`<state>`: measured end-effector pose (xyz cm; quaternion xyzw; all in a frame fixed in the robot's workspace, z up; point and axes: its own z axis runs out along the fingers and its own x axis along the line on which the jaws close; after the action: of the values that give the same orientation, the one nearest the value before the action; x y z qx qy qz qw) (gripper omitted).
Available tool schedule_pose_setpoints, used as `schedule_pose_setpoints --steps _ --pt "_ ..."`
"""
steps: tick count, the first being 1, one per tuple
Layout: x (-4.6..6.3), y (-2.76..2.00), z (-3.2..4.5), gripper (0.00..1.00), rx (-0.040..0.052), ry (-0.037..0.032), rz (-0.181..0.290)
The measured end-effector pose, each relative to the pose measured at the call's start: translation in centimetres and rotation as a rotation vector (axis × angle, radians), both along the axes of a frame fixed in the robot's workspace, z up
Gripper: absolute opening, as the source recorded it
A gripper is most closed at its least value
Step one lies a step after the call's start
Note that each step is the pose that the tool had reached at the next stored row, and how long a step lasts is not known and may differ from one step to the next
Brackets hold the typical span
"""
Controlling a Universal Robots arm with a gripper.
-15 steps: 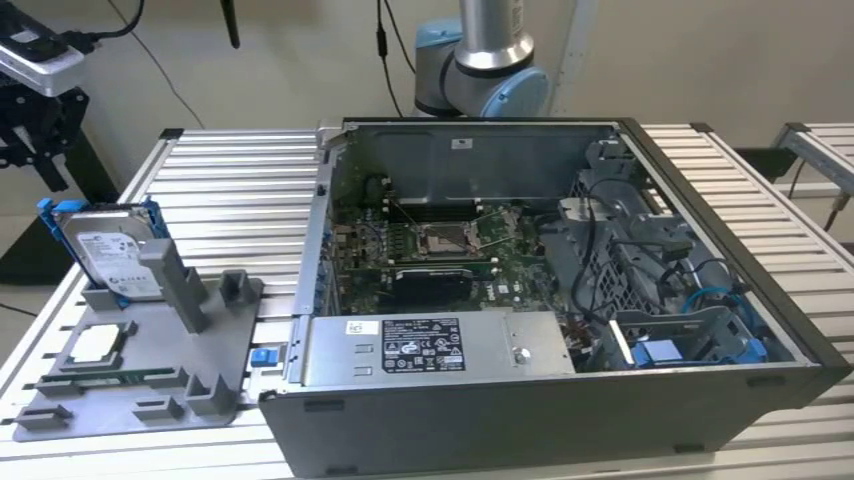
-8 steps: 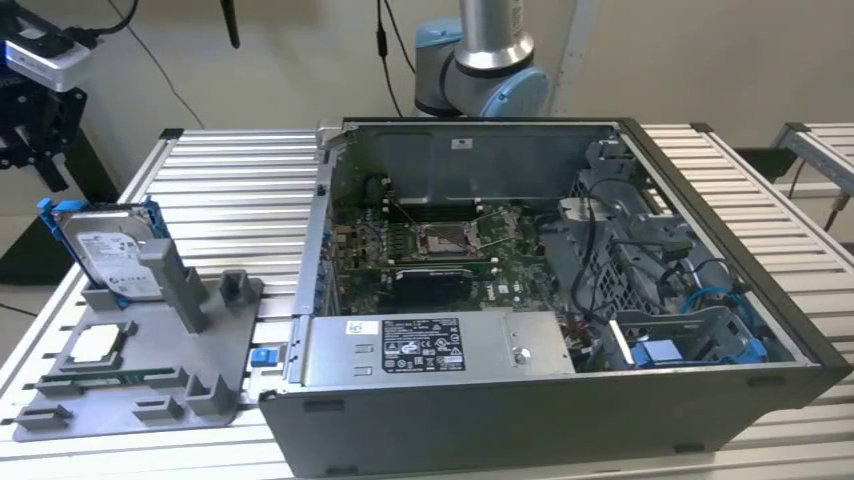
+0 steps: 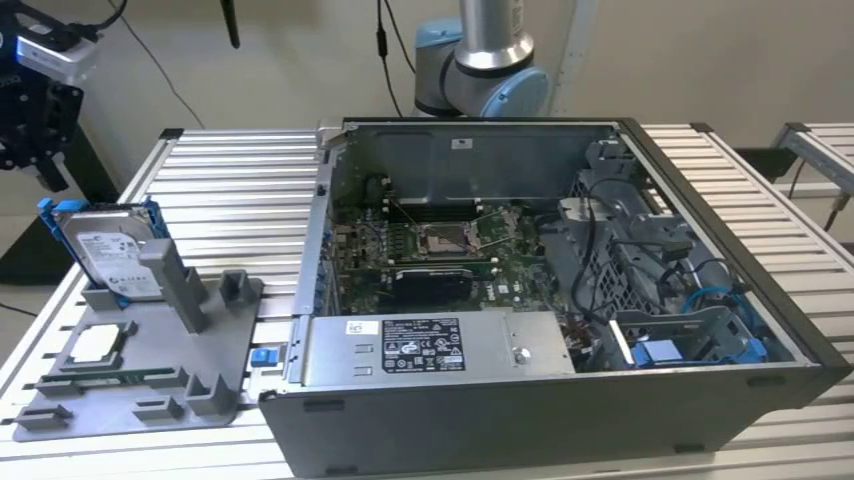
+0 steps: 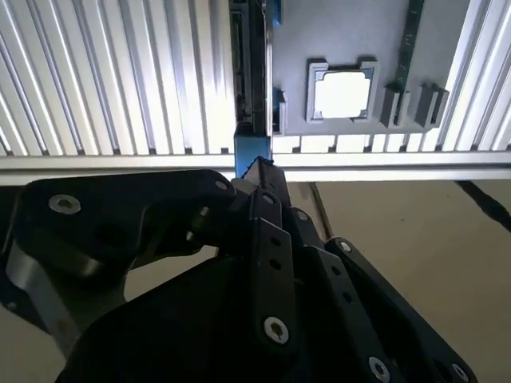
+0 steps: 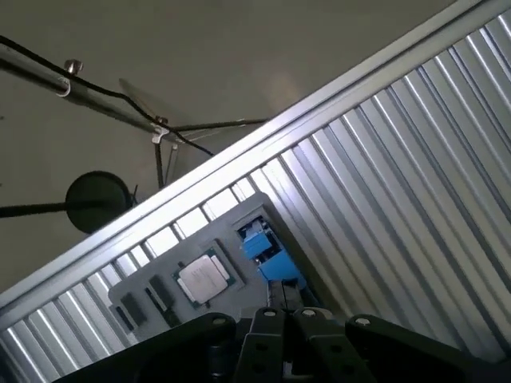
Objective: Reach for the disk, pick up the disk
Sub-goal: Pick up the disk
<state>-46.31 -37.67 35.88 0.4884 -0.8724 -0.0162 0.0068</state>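
Observation:
The disk (image 3: 114, 258) stands on edge in a slot of the grey holder (image 3: 160, 370) at the exterior view's left, its white label facing out and a blue bracket around it. My gripper (image 3: 38, 160) hangs above the disk and further towards the exterior view's left, apart from it. In the second wrist view the disk (image 4: 251, 80) shows edge-on, in line with the black gripper (image 4: 255, 169). In the first wrist view the disk's blue bracket (image 5: 263, 249) sits just beyond the gripper (image 5: 283, 309).
A small square silver chip (image 3: 94, 345) lies in the holder near the disk, and shows in both wrist views (image 4: 342, 93) (image 5: 204, 279). An open computer case (image 3: 534, 300) takes up the middle of the slatted metal table (image 3: 240, 190). The table edge (image 4: 383, 163) runs close by the holder.

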Motion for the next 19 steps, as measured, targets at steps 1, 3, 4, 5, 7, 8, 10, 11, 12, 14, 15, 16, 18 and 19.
schedule_pose_setpoints --steps 1,3,4,5,7,8,10,11,12,14,15,16,18,19 --pt "0.00 0.00 0.00 0.00 0.0000 -0.0002 0.018" --pt "0.00 0.00 0.00 0.00 0.0000 -0.0004 0.054" --pt "0.00 0.00 0.00 0.00 0.0000 -0.0006 0.072" --pt "0.00 0.00 0.00 0.00 0.0000 -0.0008 0.091" --pt "0.00 0.00 0.00 0.00 0.0000 -0.0012 0.128" --pt "0.00 0.00 0.00 0.00 0.0000 -0.0013 0.146" --pt "0.00 0.00 0.00 0.00 0.0000 -0.0020 0.182" --pt "0.00 0.00 0.00 0.00 -0.0001 -0.0026 0.199" --pt "0.00 0.00 0.00 0.00 -0.0002 -0.0037 0.218" --pt "0.00 0.00 0.01 0.00 -0.0005 -0.0071 0.254" --pt "0.01 0.00 0.01 0.00 -0.0008 -0.0090 0.272" --pt "0.01 0.00 0.00 0.00 -0.0009 -0.0111 0.291" --pt "0.01 0.00 -0.01 0.00 -0.0010 -0.0137 0.327" --pt "0.00 0.00 0.00 0.00 -0.0010 -0.0145 0.345"
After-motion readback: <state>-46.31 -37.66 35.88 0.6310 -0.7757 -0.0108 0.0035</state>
